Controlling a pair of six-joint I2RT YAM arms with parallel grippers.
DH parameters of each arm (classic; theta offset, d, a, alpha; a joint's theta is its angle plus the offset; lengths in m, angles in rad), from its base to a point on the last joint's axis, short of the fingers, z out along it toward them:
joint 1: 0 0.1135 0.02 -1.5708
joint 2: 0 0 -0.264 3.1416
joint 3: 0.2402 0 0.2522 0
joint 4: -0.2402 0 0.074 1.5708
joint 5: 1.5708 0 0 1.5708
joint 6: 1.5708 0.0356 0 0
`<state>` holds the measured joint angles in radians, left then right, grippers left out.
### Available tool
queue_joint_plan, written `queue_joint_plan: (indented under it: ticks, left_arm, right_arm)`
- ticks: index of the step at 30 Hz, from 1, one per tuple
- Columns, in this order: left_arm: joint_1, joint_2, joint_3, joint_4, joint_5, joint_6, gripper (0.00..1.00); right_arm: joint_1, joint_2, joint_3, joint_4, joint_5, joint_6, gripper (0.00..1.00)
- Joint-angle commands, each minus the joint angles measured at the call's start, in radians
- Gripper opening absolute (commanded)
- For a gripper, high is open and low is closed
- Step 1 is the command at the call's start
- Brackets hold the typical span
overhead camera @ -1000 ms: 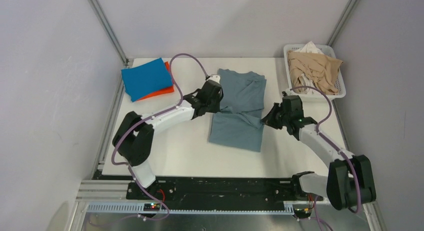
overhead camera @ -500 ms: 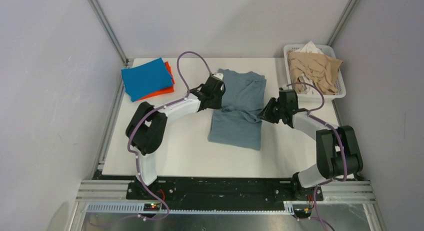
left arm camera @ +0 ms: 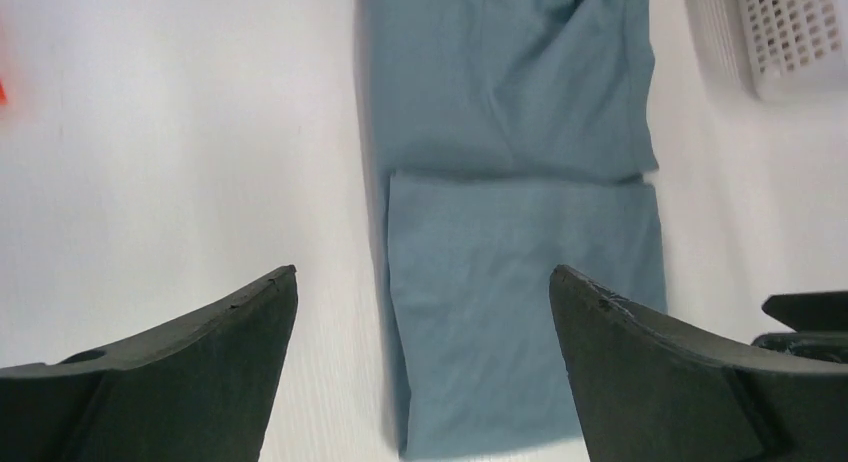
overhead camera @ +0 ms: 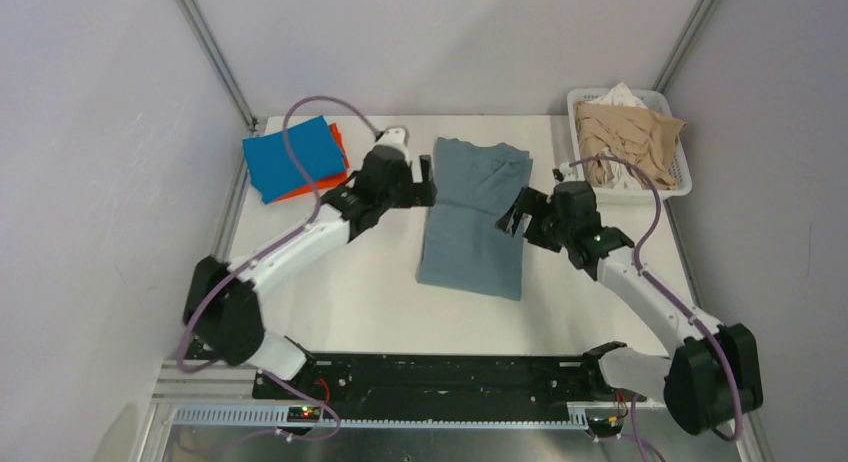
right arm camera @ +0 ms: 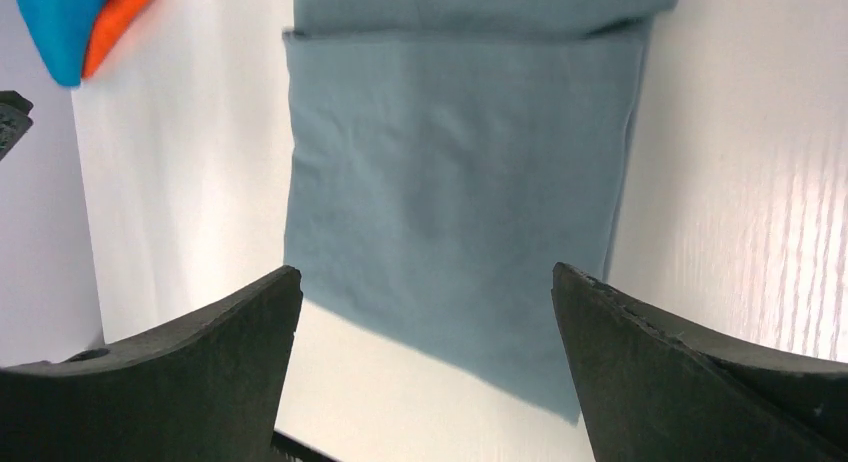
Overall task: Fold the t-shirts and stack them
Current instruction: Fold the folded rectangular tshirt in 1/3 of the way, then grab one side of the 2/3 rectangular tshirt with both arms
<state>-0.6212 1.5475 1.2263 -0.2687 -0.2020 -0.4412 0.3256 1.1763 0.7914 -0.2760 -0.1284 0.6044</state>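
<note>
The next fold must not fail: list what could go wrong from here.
1. The left hand and right hand hang open either side of the grey-blue t-shirt; a shallow pinch may catch only the top layer and drag the fold apart.
2. The blue t-shirt on the orange t-shirt lies at the left edge of the table; adding this one could nudge them off.

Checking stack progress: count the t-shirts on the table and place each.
3. The grey-blue t-shirt lies folded mid-table; the bright blue t-shirt sits on the orange t-shirt at the far-left corner. Others may hide beneath.
</note>
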Motion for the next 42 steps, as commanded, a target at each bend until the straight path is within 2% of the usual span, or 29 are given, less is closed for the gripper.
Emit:
queue_joint_plan:
  ticks: [1, 4, 7, 11, 14, 18, 19, 23, 32, 33, 34, 36, 38, 39, 42]
  left_arm:
    - [-0.015, -0.137, -0.192, -0.004, 0.044, -0.117, 1.0]
    - [-0.046, -0.19, -0.336, 0.0, 0.06, -0.163, 1.0]
    - [-0.08, -0.215, -0.411, 0.03, 0.085, -0.213, 1.0]
    - [-0.09, -0.184, -0.481, 0.1, 0.142, -0.264, 1.0]
    - [-0.094, -0.144, -0.535, 0.192, 0.223, -0.309, 0.95]
    - [-0.096, -0.083, -0.547, 0.234, 0.244, -0.332, 0.74]
    - [-0.095, -0.076, -0.547, 0.238, 0.244, -0.334, 0.66]
    - [-0.096, -0.042, -0.554, 0.243, 0.239, -0.34, 0.47]
    - [-0.098, 0.015, -0.567, 0.262, 0.245, -0.351, 0.21]
    - [-0.099, 0.027, -0.567, 0.263, 0.242, -0.35, 0.18]
    - [-0.1, 0.032, -0.565, 0.264, 0.238, -0.35, 0.1]
    - [-0.1, 0.045, -0.566, 0.263, 0.232, -0.352, 0.01]
    - [-0.103, 0.044, -0.579, 0.287, 0.215, -0.358, 0.0]
    - [-0.106, 0.031, -0.596, 0.294, 0.211, -0.361, 0.0]
    - [-0.136, -0.048, -0.656, 0.295, 0.149, -0.355, 0.0]
  right_arm:
    - [0.038, -0.095, -0.094, -0.108, 0.018, 0.032, 0.99]
    - [0.064, -0.177, -0.196, -0.115, -0.011, 0.092, 1.0]
    - [0.068, -0.214, -0.277, -0.078, -0.031, 0.138, 0.99]
    - [0.065, -0.179, -0.355, -0.005, -0.088, 0.187, 0.99]
    - [0.072, -0.155, -0.385, 0.008, -0.072, 0.199, 0.95]
    - [0.071, -0.152, -0.418, 0.02, -0.038, 0.223, 0.88]
    - [0.068, -0.155, -0.431, 0.027, -0.039, 0.231, 0.85]
    - [0.066, -0.159, -0.459, 0.052, -0.049, 0.251, 0.71]
    - [0.058, -0.112, -0.489, 0.111, -0.029, 0.262, 0.56]
    - [0.058, -0.103, -0.492, 0.117, -0.02, 0.264, 0.5]
    - [0.058, -0.084, -0.493, 0.12, -0.021, 0.265, 0.47]
    - [0.069, -0.063, -0.497, 0.131, -0.025, 0.265, 0.35]
    - [0.08, -0.058, -0.501, 0.133, -0.029, 0.262, 0.17]
    - [0.083, -0.06, -0.506, 0.126, -0.034, 0.259, 0.03]
    - [0.102, -0.107, -0.51, 0.067, -0.041, 0.233, 0.0]
